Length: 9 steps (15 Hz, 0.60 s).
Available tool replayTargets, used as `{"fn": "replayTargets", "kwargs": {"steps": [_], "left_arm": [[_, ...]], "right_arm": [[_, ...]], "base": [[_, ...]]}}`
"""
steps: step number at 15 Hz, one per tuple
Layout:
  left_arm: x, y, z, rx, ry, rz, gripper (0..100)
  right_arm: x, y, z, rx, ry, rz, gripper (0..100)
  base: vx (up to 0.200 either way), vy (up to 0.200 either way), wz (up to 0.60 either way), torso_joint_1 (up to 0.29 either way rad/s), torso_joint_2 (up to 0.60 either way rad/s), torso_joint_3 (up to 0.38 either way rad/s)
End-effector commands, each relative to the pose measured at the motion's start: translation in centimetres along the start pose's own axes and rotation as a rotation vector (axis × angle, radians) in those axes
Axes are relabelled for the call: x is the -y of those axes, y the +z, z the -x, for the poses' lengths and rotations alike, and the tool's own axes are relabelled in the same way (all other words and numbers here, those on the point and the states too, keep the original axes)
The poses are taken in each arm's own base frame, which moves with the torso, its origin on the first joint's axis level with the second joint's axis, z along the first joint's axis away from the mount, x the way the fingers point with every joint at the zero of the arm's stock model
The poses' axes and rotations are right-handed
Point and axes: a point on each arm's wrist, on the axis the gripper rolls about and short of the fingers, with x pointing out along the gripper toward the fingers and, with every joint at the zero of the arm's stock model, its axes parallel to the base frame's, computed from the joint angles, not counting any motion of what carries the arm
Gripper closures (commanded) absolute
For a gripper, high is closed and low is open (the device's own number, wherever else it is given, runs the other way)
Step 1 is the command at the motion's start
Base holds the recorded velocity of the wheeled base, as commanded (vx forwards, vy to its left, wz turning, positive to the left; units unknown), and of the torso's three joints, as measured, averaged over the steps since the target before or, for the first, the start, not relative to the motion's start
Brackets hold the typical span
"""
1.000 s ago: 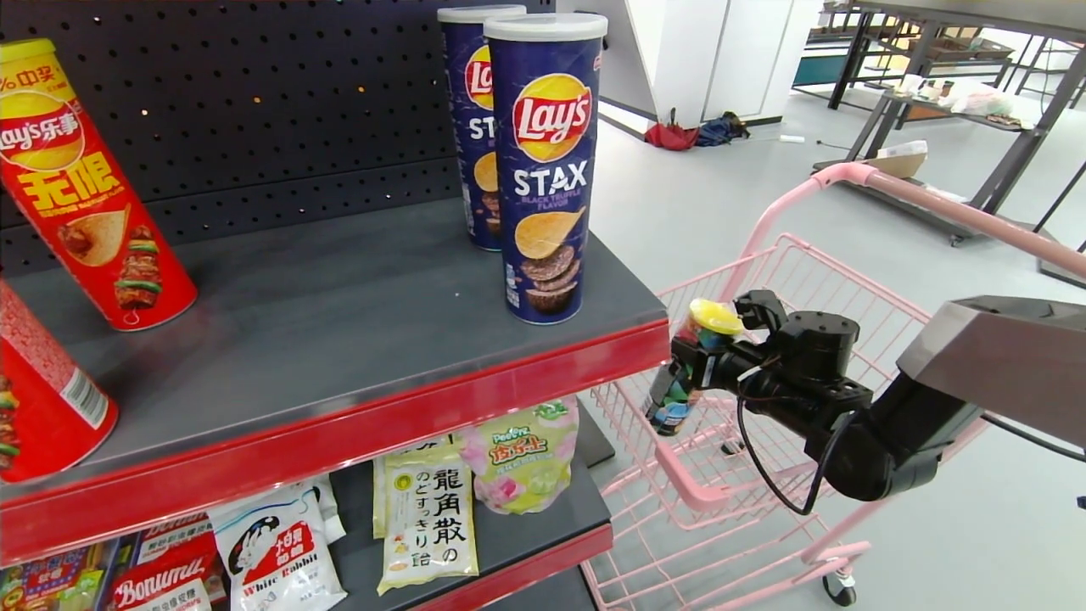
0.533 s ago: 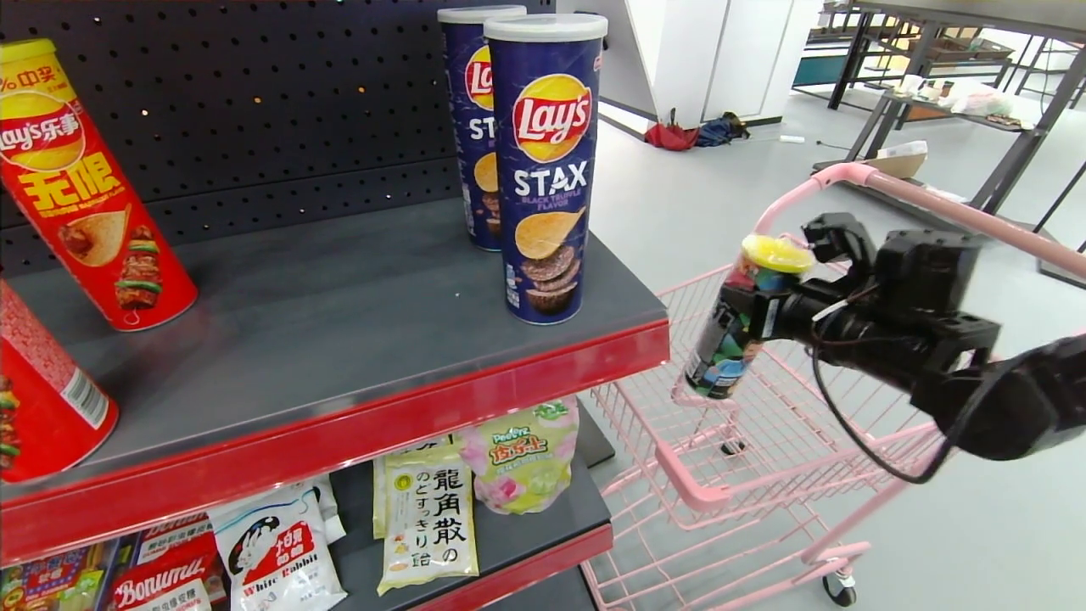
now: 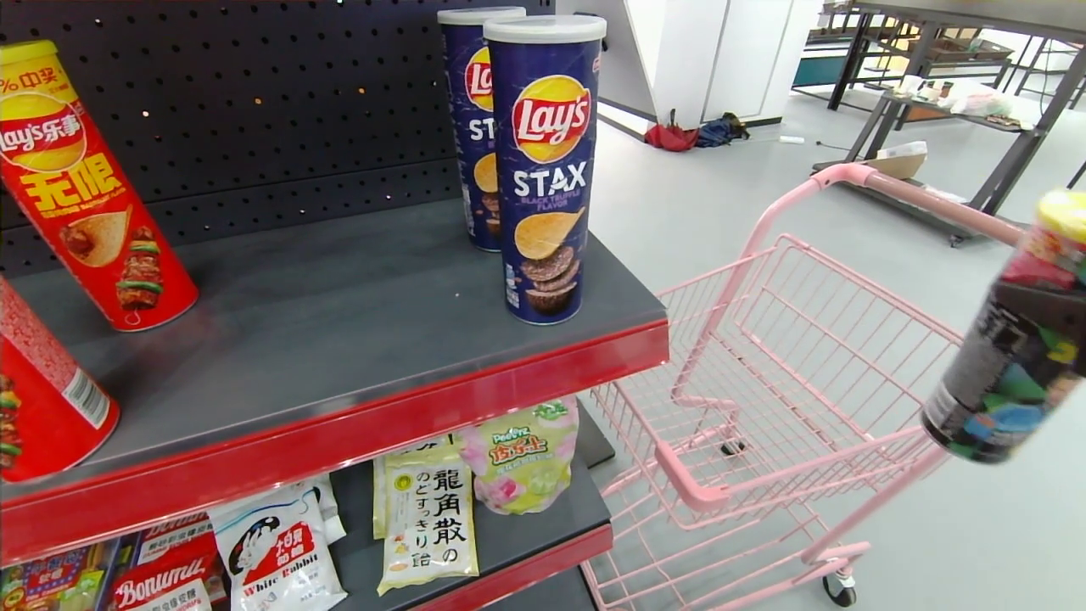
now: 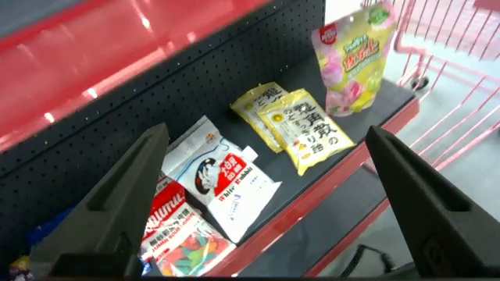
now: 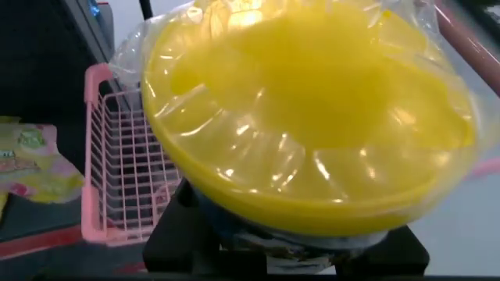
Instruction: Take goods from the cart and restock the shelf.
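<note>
Pinching the yellow-lidded can (image 3: 1010, 339) round its body, my right hand (image 5: 285, 248) judges it light, stiff, probably film-slippery.

Bright, even indoor light from overhead.
Glare streaks the shelf's red edge (image 3: 356, 428); the chip cans (image 3: 543, 170) cast soft shadows; the yellow-lidded can (image 5: 312, 117) gleams through wrinkled wrap.
</note>
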Motion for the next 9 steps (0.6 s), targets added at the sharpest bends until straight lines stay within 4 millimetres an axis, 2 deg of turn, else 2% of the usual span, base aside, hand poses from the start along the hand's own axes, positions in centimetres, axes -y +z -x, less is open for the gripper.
{"fn": "replayTargets", "kwargs": {"steps": [1, 3, 5, 7, 9], "left_arm": [[-0.8, 5.4, 0.0, -0.104, -0.024, 0.105, 0], [-0.9, 6.0, -0.1, -0.103, -0.029, 0.082, 0], [-0.9, 6.0, 0.0, -0.098, -0.030, 0.064, 0], [-0.9, 6.1, 0.0, -0.098, -0.031, 0.041, 0], [-1.0, 6.2, -0.1, -0.105, 0.005, -0.051, 0]], "right_arm": [[0.2, -4.8, 9.0, 0.023, -0.096, -0.003, 100], [0.1, -5.9, 10.2, 0.039, -0.119, -0.006, 100], [0.1, -6.2, 10.6, 0.041, -0.151, -0.016, 100], [0.1, -6.2, 10.6, 0.040, -0.153, -0.016, 100], [-0.1, -7.2, 10.4, 0.017, -0.145, -0.014, 100]], "base": [[0.000, 0.000, 0.00, 0.000, 0.00, 0.000], [0.000, 0.000, 0.00, 0.000, 0.00, 0.000], [0.000, 0.000, 0.00, 0.000, 0.00, 0.000], [0.000, 0.000, 0.00, 0.000, 0.00, 0.000], [0.000, 0.000, 0.00, 0.000, 0.00, 0.000]]}}
